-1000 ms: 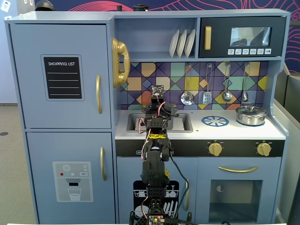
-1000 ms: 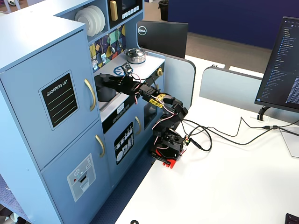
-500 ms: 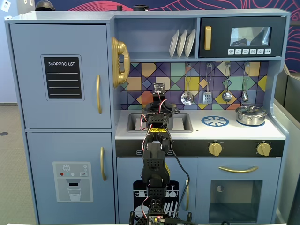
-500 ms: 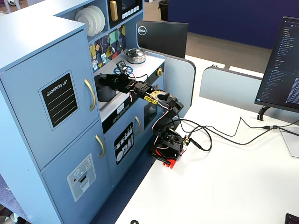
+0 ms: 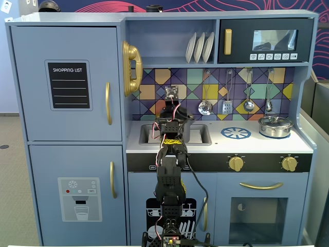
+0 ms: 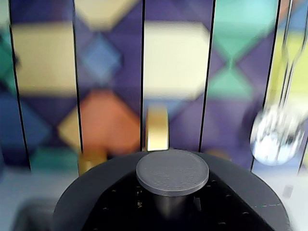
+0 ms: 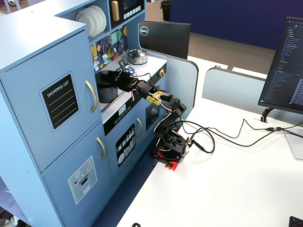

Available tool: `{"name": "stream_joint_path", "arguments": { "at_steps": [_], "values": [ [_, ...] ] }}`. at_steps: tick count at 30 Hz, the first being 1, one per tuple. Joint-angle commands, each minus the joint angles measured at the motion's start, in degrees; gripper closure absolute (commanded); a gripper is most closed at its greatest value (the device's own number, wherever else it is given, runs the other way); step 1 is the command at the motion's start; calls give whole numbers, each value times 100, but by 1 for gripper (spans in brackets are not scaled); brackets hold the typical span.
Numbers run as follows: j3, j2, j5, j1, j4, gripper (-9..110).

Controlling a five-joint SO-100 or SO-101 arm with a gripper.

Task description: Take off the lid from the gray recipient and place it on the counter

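The dark gray lid (image 6: pixel 96 192) fills the bottom of the wrist view, its round knob (image 6: pixel 172 172) sharp against a blurred backsplash. In a fixed view the lid (image 7: pixel 107 78) sits at the tip of my gripper (image 7: pixel 117 79), just above the gray recipient (image 7: pixel 108 93), which stands in the sink. I cannot see a clear gap between them. In the front fixed view my arm hides most of the pot (image 5: pixel 189 128) and my gripper (image 5: pixel 172 116). My fingers show in the wrist view. The lid stays sharp with the camera, so the gripper appears shut on it. The white counter (image 5: pixel 257 145) lies to the right.
A shiny silver pot (image 5: pixel 275 126) stands at the counter's right end, beside the blue burner print (image 5: pixel 236 133). Utensils (image 5: pixel 205 107) hang on the backsplash just right of the gripper. A shelf with plates (image 5: pixel 199 47) is overhead. The sink wall (image 5: pixel 201 135) surrounds the pot.
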Motion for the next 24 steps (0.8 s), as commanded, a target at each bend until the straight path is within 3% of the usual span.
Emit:
{"name": "stream_joint_path", "arguments": {
  "at_steps": [1, 13, 24],
  "values": [
    [-712, 580, -26, 413, 387, 102],
    [-483, 519, 466, 2593, 642, 102],
    [448, -396, 237, 2927, -686, 102]
  ]
}}
